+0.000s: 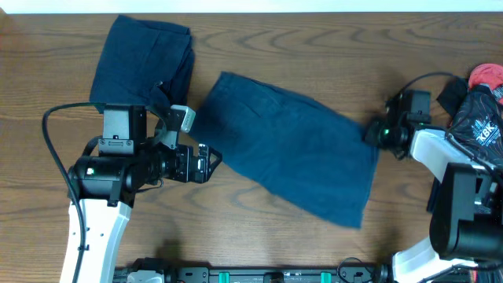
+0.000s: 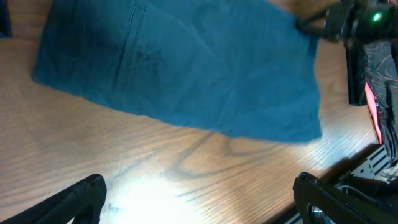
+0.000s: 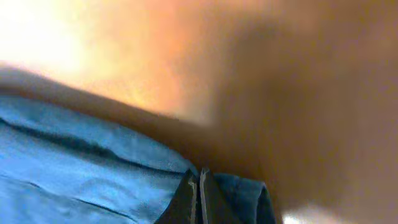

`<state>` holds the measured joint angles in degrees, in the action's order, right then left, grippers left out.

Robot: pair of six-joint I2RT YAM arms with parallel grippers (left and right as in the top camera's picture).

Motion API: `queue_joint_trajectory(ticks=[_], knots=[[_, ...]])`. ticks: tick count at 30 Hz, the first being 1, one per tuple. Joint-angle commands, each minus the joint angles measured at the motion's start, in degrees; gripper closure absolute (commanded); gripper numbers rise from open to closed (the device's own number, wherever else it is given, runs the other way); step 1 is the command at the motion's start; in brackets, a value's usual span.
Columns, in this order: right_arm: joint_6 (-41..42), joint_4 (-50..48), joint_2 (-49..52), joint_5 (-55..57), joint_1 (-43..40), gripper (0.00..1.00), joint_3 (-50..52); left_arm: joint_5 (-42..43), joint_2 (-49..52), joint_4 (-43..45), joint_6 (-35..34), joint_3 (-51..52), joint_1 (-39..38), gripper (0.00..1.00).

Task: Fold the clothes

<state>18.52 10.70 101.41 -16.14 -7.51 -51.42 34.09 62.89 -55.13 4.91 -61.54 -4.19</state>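
Observation:
A dark navy garment (image 1: pixel 291 153) lies spread flat and slanted across the table's middle. A second navy garment (image 1: pixel 141 67) lies as a folded bundle at the back left. My left gripper (image 1: pixel 211 161) is open and empty, just off the spread garment's left edge. In the left wrist view the garment (image 2: pixel 186 68) lies ahead of the wide-open fingers (image 2: pixel 199 199), with bare wood between them. My right gripper (image 1: pixel 371 132) sits at the garment's far right corner. In the right wrist view its fingers (image 3: pixel 199 196) are pressed together on the blue cloth's edge (image 3: pixel 74 168).
A black bag with white print (image 1: pixel 481 118) and a red item (image 1: pixel 487 76) lie at the right edge, beside the right arm's base. A black rail (image 1: pixel 275 275) runs along the front edge. The wood table (image 1: pixel 314 47) ends at the back.

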Motion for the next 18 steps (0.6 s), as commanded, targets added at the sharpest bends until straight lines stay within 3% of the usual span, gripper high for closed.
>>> queue_joint_trajectory(ticks=[1,3,8,9,11,13,18], knots=[[2.78,-5.90,-0.04,-4.92,-1.60,0.99,-5.35,-0.09,-0.42,0.37,0.20,-0.42,-0.09,0.02],[2.62,-6.40,-0.04,-4.70,-1.88,0.99,-7.76,-0.09,-0.42,0.52,0.20,-0.42,-0.09,0.02],[-0.26,-4.50,-0.04,-0.17,-2.23,0.85,-11.54,-0.07,0.44,2.03,0.20,-0.42,-0.09,0.02],[-0.39,-3.89,-0.04,-0.22,-2.38,0.69,-11.69,-0.07,0.85,2.40,0.17,-0.42,-0.09,0.02],[-1.09,-1.99,-0.04,-0.35,-2.69,0.61,-11.69,-0.07,1.86,3.26,0.20,-0.42,-0.09,0.02],[-3.13,0.39,-0.04,-0.15,-2.95,0.34,-11.69,-0.07,3.30,4.74,0.17,-0.42,-0.09,0.02],[-7.45,4.96,-0.04,-0.15,-3.34,0.31,-11.69,-0.07,8.41,9.49,0.17,-0.42,-0.09,0.02]])
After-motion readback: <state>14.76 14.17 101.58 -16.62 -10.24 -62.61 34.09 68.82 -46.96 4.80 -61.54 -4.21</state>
